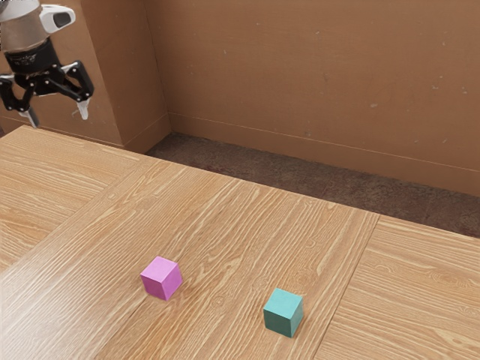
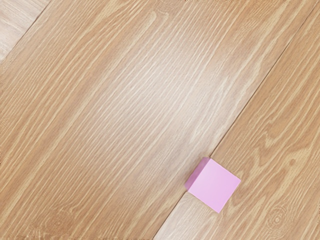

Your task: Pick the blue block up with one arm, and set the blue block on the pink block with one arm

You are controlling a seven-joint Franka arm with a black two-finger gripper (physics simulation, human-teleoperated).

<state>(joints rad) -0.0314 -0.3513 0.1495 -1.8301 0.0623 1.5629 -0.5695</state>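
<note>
End effector is hanging up high w/ fingers apart.
Blue block & pink block are sitting apart on table.

Light wooden table, brown walls with baseboard, dark carpeted floor.

Light wood-grain tabletop with visible plank seams, dark brown rough floor strip behind it, scuffed tan wall with matching skirting board.
</note>
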